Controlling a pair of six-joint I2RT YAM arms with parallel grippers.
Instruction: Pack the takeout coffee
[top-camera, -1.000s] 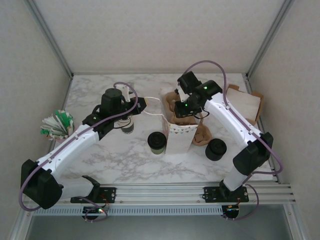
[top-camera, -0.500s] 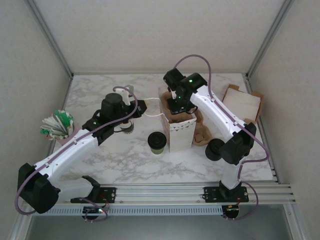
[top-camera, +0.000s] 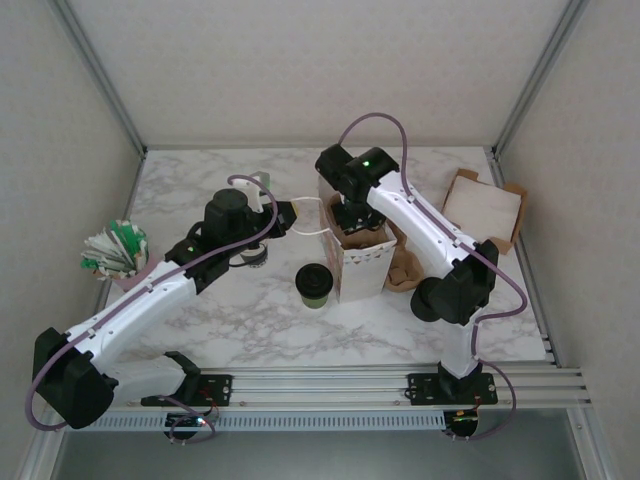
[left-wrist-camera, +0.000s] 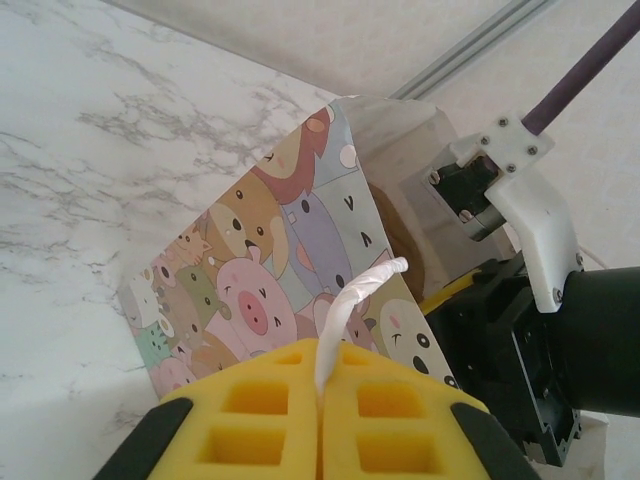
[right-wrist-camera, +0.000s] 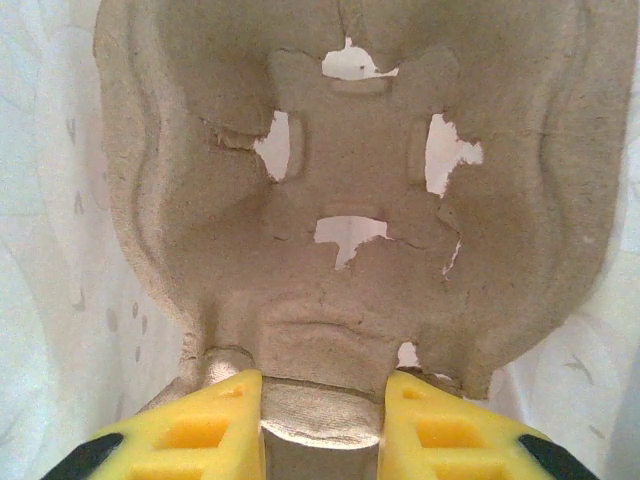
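The takeout coffee (top-camera: 313, 285), a dark cup with a black lid, stands on the marble just left of the paper bag (top-camera: 362, 262). My left gripper (top-camera: 290, 212) is shut on the bag's white handle (left-wrist-camera: 352, 295), pulling it left; the bag's cartoon-animal side (left-wrist-camera: 262, 270) faces that wrist camera. My right gripper (top-camera: 350, 214) hangs over the bag's open top, shut on the centre tab of a brown pulp cup carrier (right-wrist-camera: 350, 180). In the right wrist view the yellow fingertips (right-wrist-camera: 222, 420) clamp the tab, with the bag's white inner walls on both sides of the carrier.
A light cup stack (top-camera: 254, 256) sits under my left arm. More pulp carriers (top-camera: 404, 268) and a black lid stack (top-camera: 430, 300) lie right of the bag. A cardboard piece (top-camera: 486, 206) is at the far right, and a bundle of packets (top-camera: 114, 248) at the left edge.
My right arm swung left and kept the pulp carrier in the bag's mouth. My left gripper kept the handle and barely moved.
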